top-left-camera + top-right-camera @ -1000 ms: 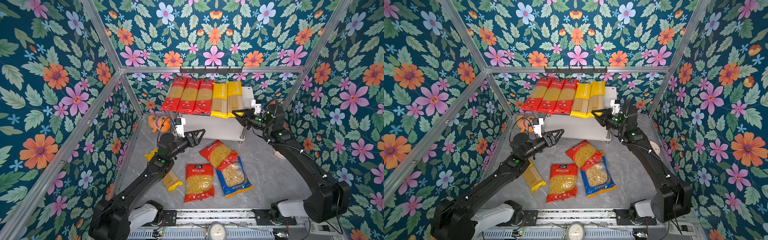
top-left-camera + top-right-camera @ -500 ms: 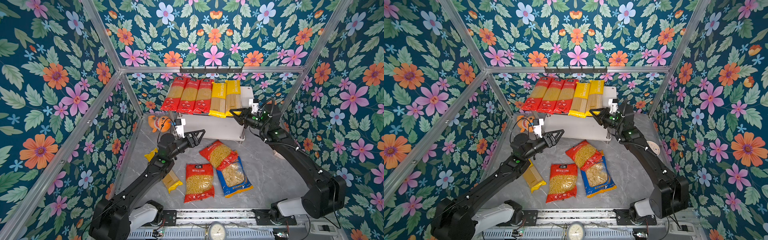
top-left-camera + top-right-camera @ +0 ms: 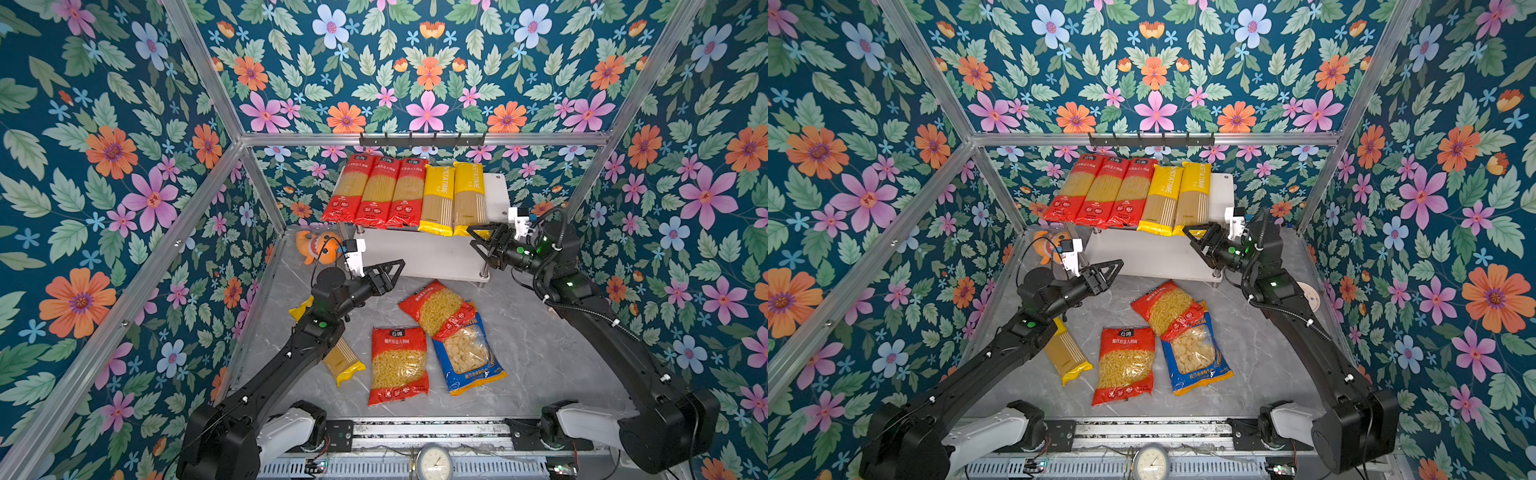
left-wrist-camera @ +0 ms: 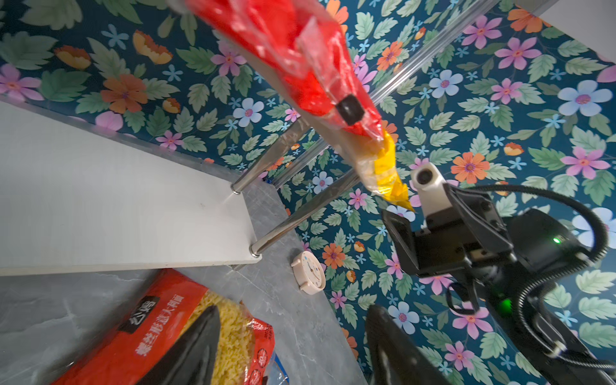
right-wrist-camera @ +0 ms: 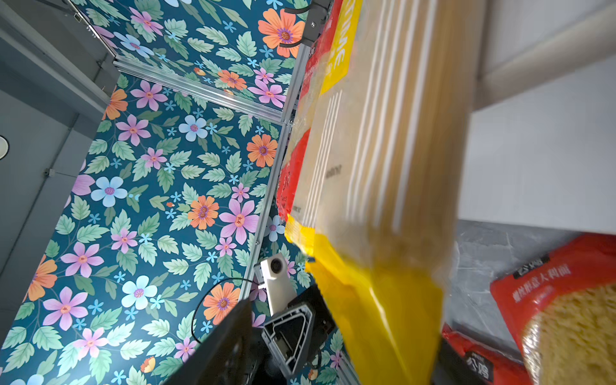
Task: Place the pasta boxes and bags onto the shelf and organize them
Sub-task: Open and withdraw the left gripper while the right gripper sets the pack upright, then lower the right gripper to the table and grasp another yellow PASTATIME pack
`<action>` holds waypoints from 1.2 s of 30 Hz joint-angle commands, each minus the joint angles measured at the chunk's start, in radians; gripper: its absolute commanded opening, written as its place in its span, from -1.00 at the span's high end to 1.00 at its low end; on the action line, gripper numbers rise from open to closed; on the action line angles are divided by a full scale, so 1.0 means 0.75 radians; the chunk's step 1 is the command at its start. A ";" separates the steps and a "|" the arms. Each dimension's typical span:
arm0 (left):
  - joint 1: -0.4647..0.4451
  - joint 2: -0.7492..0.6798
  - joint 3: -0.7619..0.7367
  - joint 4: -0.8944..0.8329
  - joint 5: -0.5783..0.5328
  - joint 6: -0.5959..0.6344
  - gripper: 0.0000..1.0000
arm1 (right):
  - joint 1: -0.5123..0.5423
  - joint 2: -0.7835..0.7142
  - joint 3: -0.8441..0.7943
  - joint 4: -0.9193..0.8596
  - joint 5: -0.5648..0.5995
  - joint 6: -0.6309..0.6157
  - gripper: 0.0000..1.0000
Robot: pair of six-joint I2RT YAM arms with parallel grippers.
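Black arms (image 3: 286,361), white wrist cameras (image 3: 354,252)

Five spaghetti packs (image 3: 409,193) side-by-side atop white shelf (image 3: 497,195)

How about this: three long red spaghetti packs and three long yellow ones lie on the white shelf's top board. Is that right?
Not quite. Only two long yellow plastic spaghetti packs lie on the white shelf's top board, beside the three long red packs; both top views show it.

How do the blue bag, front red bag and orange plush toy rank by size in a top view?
1. The front red bag and blue bag: about alike; a second red bag overlaps the blue one, so unranked.
2. The orange plush toy: clearly smallest, though farther back.
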 commanded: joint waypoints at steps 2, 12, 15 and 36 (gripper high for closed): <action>0.076 -0.064 -0.034 -0.211 -0.031 0.060 -0.43 | 0.048 -0.137 -0.142 -0.119 0.038 -0.052 -0.32; 0.258 -0.185 -0.134 -0.874 -0.447 0.127 -0.43 | 0.776 0.059 -0.292 -0.054 0.678 -0.348 0.18; 0.327 -0.272 -0.215 -1.025 -0.645 0.079 -0.47 | 0.903 0.271 -0.185 -0.019 0.734 -0.449 0.27; 0.531 -0.450 -0.658 -0.910 -0.773 -0.227 -0.47 | 1.056 1.531 0.938 -0.445 0.355 -0.609 0.18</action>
